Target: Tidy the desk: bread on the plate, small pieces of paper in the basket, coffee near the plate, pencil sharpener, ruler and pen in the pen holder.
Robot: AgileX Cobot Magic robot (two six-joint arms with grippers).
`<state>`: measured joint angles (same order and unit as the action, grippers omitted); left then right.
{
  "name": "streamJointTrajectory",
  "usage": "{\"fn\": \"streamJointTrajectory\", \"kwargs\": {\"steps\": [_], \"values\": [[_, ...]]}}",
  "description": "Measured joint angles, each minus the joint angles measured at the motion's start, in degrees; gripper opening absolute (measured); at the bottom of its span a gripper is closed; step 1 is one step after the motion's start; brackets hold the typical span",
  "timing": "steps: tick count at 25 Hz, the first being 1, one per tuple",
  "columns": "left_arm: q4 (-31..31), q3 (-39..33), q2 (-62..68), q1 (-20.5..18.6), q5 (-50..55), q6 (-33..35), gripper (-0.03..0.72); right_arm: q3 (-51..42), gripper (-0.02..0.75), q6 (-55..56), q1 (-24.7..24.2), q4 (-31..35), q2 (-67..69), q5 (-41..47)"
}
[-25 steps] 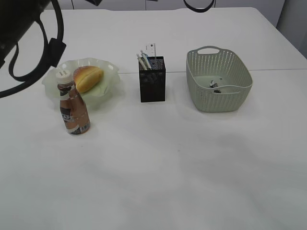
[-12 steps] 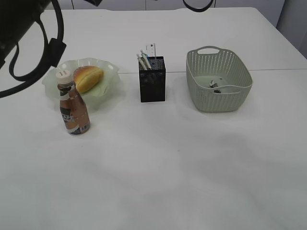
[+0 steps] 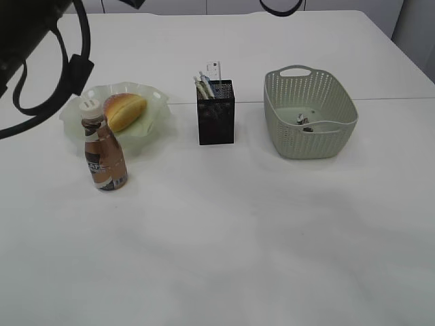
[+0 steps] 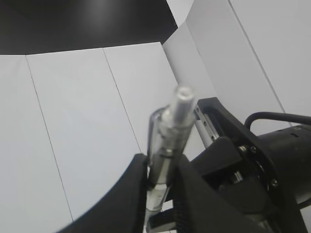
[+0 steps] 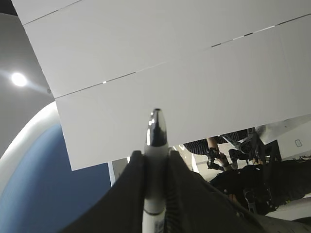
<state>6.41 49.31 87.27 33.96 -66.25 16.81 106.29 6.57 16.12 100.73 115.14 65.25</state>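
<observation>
The bread (image 3: 125, 111) lies on the pale green plate (image 3: 156, 102), and the coffee (image 3: 104, 150) stands upright just in front of the plate. The ruler (image 3: 214, 70) and pens (image 3: 203, 85) stick up out of the black mesh pen holder (image 3: 216, 121). Small pieces of paper (image 3: 302, 119) lie inside the basket (image 3: 309, 142). The pencil sharpener is out of view. My left gripper (image 4: 163, 162) is shut on a clear pen (image 4: 172, 126) that points at a wall. My right gripper (image 5: 154, 156) is shut on a white pen (image 5: 155, 138) with a silver tip. Neither gripper shows in the exterior view.
A dark part of the left arm with its cables (image 3: 41, 47) hangs over the desk's far left corner. A black cable loop (image 3: 280, 7) shows at the top edge. The white desk (image 3: 224, 238) stretches bare towards the front.
</observation>
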Motion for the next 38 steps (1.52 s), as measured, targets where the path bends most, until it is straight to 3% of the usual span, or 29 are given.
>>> {"fn": "streamJointTrajectory", "kwargs": {"steps": [11, 20, 32, 38], "values": [[0.2, 0.0, 0.0, 0.0, 0.0, 0.0, 0.114, 0.0, 0.099, -1.2, 0.0, 0.1, 0.0, 0.4], [1.7, 0.0, 0.0, 0.0, 0.0, 0.0, 0.111, 0.0, 0.258, -2.7, 0.0, 0.0, 0.0, -0.5], [1.8, 0.0, 0.0, 0.0, 0.0, 0.0, 0.110, 0.0, 0.300, -2.8, 0.0, -0.1, 0.0, -0.7], [1.7, 0.0, 0.0, 0.0, 0.0, 0.0, 0.110, 0.0, 0.408, -2.9, 0.0, -0.1, 0.0, -1.0]]}}
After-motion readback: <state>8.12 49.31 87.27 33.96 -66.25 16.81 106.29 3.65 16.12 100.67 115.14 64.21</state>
